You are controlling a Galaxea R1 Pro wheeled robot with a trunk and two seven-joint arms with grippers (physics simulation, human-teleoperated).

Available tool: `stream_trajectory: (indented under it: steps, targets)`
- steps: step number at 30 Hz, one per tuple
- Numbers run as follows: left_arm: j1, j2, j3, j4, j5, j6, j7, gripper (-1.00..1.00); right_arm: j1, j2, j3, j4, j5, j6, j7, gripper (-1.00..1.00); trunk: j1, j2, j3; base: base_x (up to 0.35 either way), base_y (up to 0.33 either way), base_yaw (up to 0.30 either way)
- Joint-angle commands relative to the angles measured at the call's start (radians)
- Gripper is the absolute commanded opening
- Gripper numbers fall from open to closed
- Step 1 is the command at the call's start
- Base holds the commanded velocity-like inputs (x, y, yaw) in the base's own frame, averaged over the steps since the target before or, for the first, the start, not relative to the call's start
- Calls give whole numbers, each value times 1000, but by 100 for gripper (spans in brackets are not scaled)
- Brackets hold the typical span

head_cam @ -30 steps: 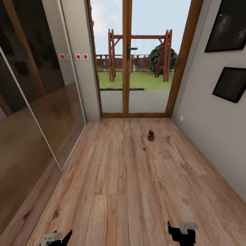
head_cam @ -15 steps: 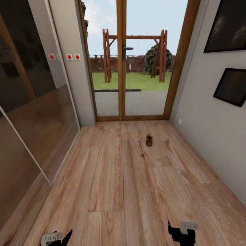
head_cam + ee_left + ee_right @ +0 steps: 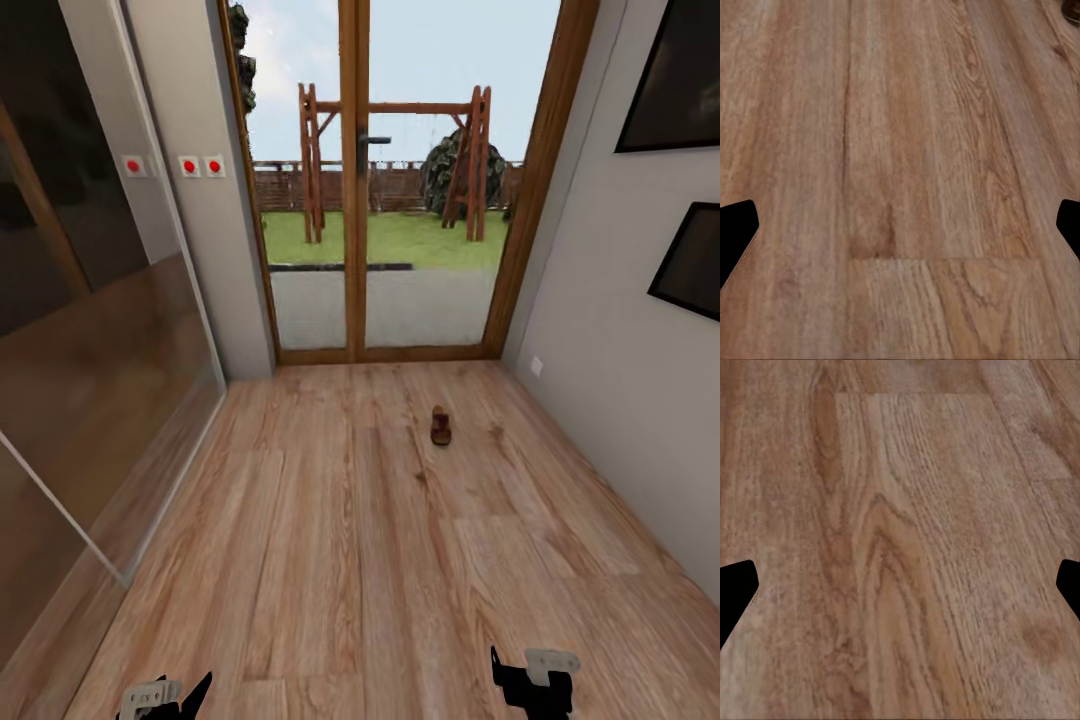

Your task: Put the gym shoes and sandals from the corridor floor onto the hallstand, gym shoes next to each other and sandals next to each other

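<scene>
Sandal (image 3: 441, 426) lies alone on the corridor floor (image 3: 340, 560), near the glass door (image 3: 390, 200); both the left gripper (image 3: 900, 225) and right gripper (image 3: 900, 585) gape wide, empty.

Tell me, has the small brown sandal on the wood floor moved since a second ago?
No. The brown sandal keeps its spot before the glass door; the camera moved.

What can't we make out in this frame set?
- Sandal, head view: too small and far to read straps or buckle.
- Left gripper and right gripper, head view: cut off by the bottom edge.
- Wrist views: fingertips cut by the side edges.
</scene>
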Motion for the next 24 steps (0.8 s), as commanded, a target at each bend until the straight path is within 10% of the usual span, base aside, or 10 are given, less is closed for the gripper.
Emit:
stream_trajectory:
  steps: [1, 24]
  targets:
    - [-1, 0, 6, 1, 1, 0, -8, 100, -1, 0, -5, 1, 11, -3, -5, 100, 0, 0, -1, 339, 0, 0]
    - [-1, 0, 6, 1, 1, -1, -8, 100, -1, 0, -5, 1, 11, -3, -4, 100, 0, 0, -1, 339, 0, 0]
